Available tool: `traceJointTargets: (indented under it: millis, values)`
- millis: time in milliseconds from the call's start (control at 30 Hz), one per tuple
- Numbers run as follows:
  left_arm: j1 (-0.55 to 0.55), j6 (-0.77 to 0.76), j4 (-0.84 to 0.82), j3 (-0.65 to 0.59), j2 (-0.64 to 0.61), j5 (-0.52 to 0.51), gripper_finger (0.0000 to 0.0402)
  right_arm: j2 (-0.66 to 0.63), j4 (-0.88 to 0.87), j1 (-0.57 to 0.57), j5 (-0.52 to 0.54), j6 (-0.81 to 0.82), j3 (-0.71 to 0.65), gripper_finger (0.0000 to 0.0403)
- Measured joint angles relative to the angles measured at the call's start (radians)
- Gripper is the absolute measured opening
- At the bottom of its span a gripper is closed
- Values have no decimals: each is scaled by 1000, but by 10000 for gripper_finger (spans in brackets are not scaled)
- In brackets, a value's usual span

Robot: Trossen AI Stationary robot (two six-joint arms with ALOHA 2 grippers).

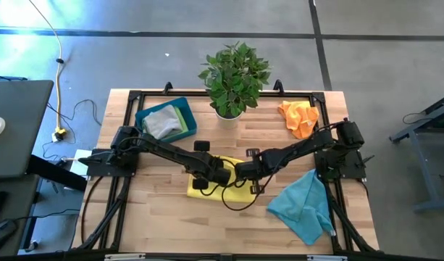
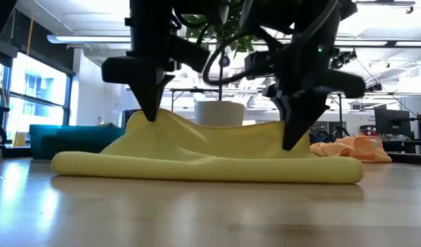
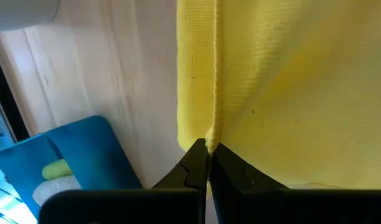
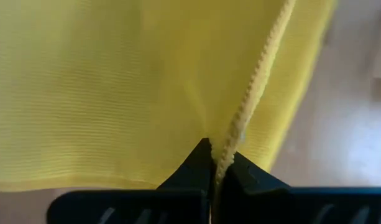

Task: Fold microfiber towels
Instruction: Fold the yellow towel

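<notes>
Left end effector (image 3: 208, 163) and right end effector (image 4: 220, 163) each pinch the yellow towel's (image 2: 210, 154) hemmed edge.

Bright daylight is coming through the windows (image 2: 31, 89) at nine o'clock in the low view, silhouetting both arms. Glare is washing the floor (image 1: 19, 29) bluish at ten o'clock overhead. The near tabletop (image 2: 210, 219) is blurring.
</notes>
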Motion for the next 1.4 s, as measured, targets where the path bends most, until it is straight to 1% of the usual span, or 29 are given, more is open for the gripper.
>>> traceJointTargets:
  millis: [100, 167, 333, 433, 600, 700, 767, 900, 1000, 1067, 1133, 1267, 1400]
  values:
    - [17, -3, 2, 0, 0, 9, 1, 2, 7, 0, 69, -7, 0, 0]
    - [27, -3, 6, 0, 0, 8, 1, 3, 3, -1, 92, -16, 0, 0]
    - [50, 4, 6, 0, 0, 8, 1, 3, 5, -16, 95, -31, 0, 0]
    - [64, 23, 5, 0, 0, 34, 1, 3, 4, -30, 95, -31, 0, 0]
    - [83, 23, 4, 0, 0, 36, 1, 3, 4, -45, 87, -37, 0, 0]
    - [96, 23, 5, -2, 2, 71, 1, 3, 5, -48, 89, -54, 0, 0]
    - [106, 23, 12, -24, 3, 88, 1, 3, 5, -51, 96, -56, 0, 0]
    - [122, 23, 32, -113, 5, 107, 1, 3, 13, -53, 99, -56, 0, 3]
    - [123, 20, 87, -171, 6, 71, 1, 3, 10, -52, 100, -56, 1, 25]
    - [122, 19, 123, -186, 6, 42, 1, 3, 12, -52, 109, -56, 1, 50]
    - [122, 1, 141, -193, 6, 34, 1, 3, 11, -52, 117, -56, 1, 80]
    - [122, -14, 125, -192, 6, 77, 4, 3, 7, -52, 119, -51, 1, 136]
    - [121, -30, 69, -192, 6, 107, 33, 2, -31, -52, 133, -24, 1, 172]
